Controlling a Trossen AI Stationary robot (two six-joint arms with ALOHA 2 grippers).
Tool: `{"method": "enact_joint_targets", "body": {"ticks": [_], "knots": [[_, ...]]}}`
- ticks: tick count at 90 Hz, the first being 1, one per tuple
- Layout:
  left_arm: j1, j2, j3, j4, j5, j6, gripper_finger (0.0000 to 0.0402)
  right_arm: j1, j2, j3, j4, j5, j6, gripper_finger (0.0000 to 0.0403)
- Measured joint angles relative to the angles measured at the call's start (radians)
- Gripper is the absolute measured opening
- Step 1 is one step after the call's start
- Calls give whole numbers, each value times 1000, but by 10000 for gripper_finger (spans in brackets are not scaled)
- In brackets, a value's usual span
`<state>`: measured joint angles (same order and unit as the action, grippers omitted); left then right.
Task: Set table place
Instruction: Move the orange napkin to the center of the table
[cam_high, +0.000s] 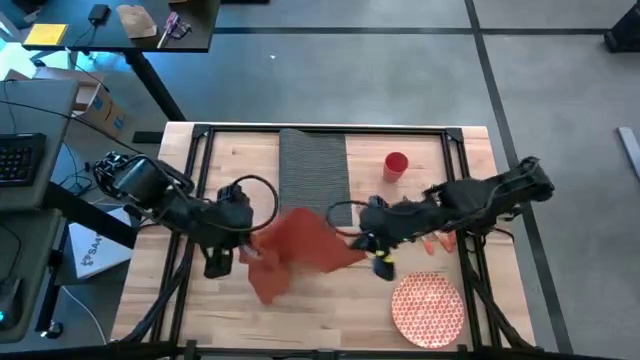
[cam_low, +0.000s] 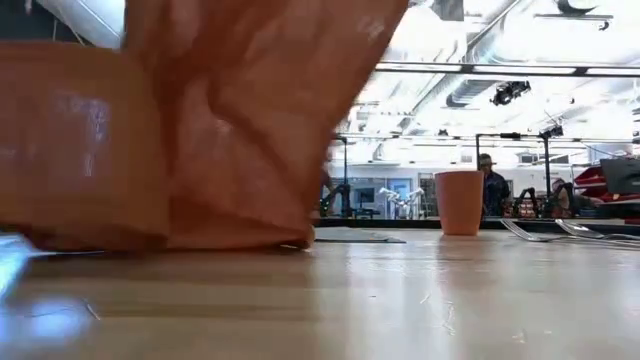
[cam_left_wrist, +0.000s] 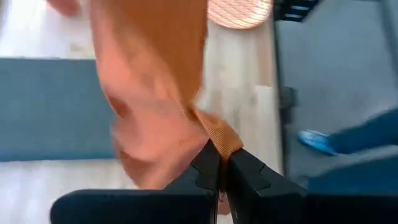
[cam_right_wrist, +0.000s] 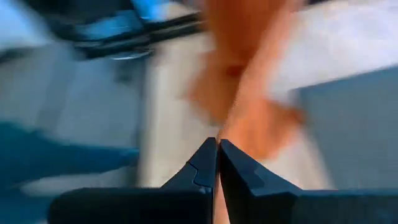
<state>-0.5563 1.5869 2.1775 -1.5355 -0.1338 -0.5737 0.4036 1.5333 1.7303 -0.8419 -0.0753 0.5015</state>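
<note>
The orange cloth napkin (cam_high: 300, 250) is spread between my two grippers over the middle of the wooden table (cam_high: 230, 160). It fills the left of the low view, where its lower edge (cam_low: 200, 240) touches the tabletop. My left gripper (cam_high: 250, 255) is shut on its left end, and my right gripper (cam_high: 353, 241) is shut on its right end. The dark grey ribbed placemat (cam_high: 313, 165) lies flat at the far middle. The red cup (cam_high: 396, 165) stands upright to the right of it. The red-and-white plate (cam_high: 428, 308) lies at the near right. My left gripper pinches a corner of the napkin (cam_left_wrist: 222, 140) between its two fingers. The cloth bunches into folds right at the fingertips and spreads away from them. Its lower part rests on the table. My right gripper pinches the napkin's opposite end (cam_right_wrist: 239, 134) between its two shut fingers. The view is blurred, so edge or fold cannot be told. The cloth runs away from the fingertips toward the left arm.
Silver cutlery (cam_low: 560, 232) lies on the table at the right, and orange-handled utensils (cam_high: 440, 243) show under the right arm. A dark desk with clutter (cam_high: 120, 25) stands beyond the far left corner. Bare wood (cam_high: 330, 310) shows at the near middle.
</note>
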Motion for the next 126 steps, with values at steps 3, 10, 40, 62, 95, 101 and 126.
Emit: {"method": "enact_joint_targets", "body": {"ticks": [3, 10, 40, 62, 95, 101, 126], "knots": [[-10, 1, 0, 13, 54, -22, 0, 9, 0, 11, 14, -65, 7, 0], [-32, 2, 0, 59, 140, -83, 0, 28, 0, 57, 43, -181, 24, 0], [-35, -27, -10, -3, -218, -28, 0, -32, -6, 332, -304, 113, -3, 0], [94, -24, -172, -31, -429, 55, 0, -197, -3, 124, -444, 260, 56, 0], [104, -23, -300, 47, -209, 180, 0, -181, -2, -463, 333, -8, 90, 16], [93, -25, -298, 69, -197, 193, 0, -178, -2, -563, 498, -8, 128, 35], [14, -28, -289, 148, 26, 273, 0, -188, 115, -742, 832, 16, 147, 170]]}}
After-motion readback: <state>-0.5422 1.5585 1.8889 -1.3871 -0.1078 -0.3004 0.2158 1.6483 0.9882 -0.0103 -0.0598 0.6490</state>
